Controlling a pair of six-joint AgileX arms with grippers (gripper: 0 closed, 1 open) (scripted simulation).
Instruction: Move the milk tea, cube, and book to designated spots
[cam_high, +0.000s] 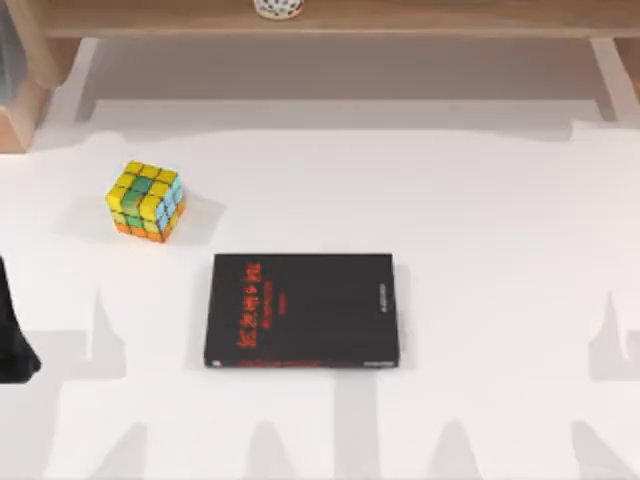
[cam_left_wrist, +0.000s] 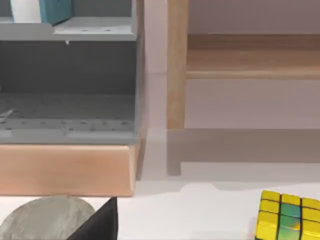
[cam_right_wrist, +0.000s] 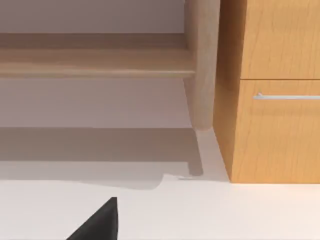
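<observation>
My left arm is a dark shape at the top view's left edge; I cannot tell if its gripper is wide or narrow. The blocky cube sits on the smooth white table, upper left. Near it, in the middle, lies a flat black book with red lettering too small to read. The dotted round milk tea rests on the wooden shelf, top centre. The teal book stands on a grey shelf.

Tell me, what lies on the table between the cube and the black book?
Nothing: in the top view, only bare white table separates the cube from the black book.
</observation>
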